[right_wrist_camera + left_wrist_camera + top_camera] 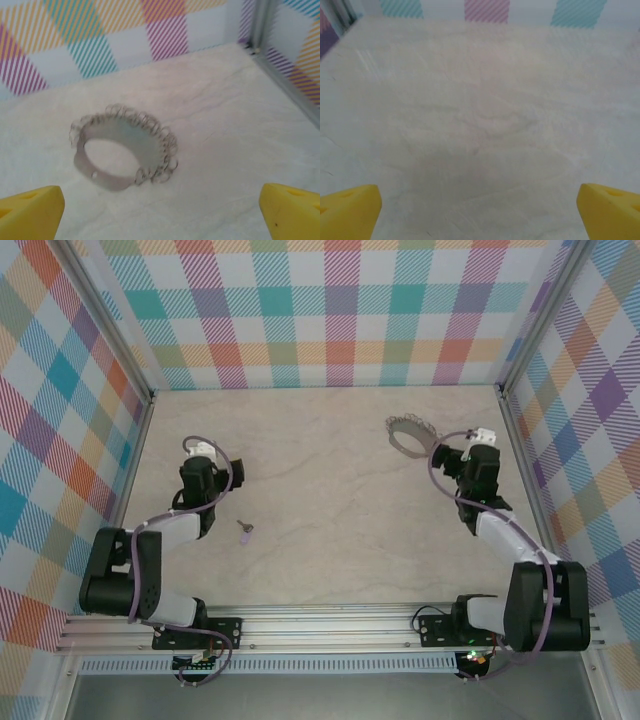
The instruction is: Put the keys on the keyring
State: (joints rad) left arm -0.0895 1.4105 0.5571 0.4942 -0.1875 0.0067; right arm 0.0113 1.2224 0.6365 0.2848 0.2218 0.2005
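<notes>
Plainly, key (245, 530) well apart from silver keyring (130, 131).

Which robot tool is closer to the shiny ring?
The right tool: the ring lies just in front of it. The left tool is across the table, nearer the little purple key.

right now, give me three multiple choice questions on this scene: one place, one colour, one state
1. Where does the keyring lie? A beside the left arm B far right, just ahead of the right gripper C table centre
2. What colour is the head of the key? A lilac B green C red
3. How is the left gripper? A shut on the key B shut, empty C open
Answers: 1 B, it lies just past the right fingertips; 2 A, lilac in the top view; 3 C, its yellow fingertips stand wide apart.
</notes>
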